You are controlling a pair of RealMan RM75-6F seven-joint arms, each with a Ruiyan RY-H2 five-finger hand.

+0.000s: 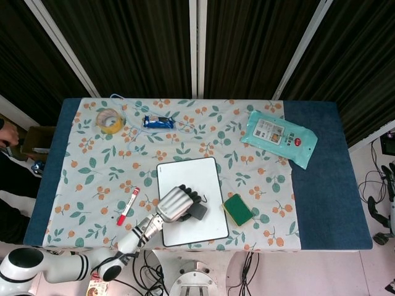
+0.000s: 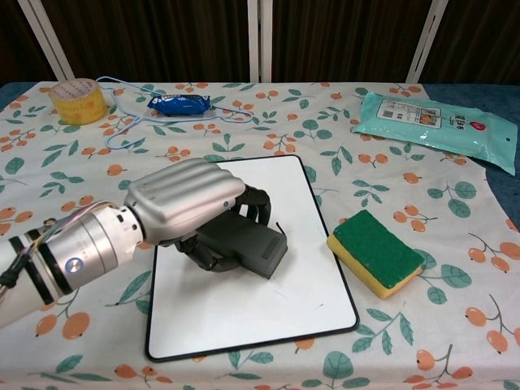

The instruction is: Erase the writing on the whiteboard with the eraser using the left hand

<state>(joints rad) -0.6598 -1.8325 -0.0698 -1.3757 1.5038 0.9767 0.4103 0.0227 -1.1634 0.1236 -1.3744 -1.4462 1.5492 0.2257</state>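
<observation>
The whiteboard [image 2: 244,317] [image 1: 197,227] lies flat near the table's front edge, black-rimmed. My left hand [image 2: 183,203] [image 1: 174,204] grips a dark grey eraser [image 2: 248,244] [image 1: 199,213] and presses it on the middle of the board. The eraser covers the spot where the black scribble was; only a tiny black mark shows at its upper right corner, and faint smudges lie on the lower board. The right hand shows at the right edge of the head view.
A green-and-yellow sponge [image 2: 375,252] lies right of the board. A red marker [image 1: 128,206] sits to its left. Tape roll [image 2: 78,100], blue wrapper [image 2: 180,104] with a blue cord, and a wipes pack [image 2: 439,119] lie at the back.
</observation>
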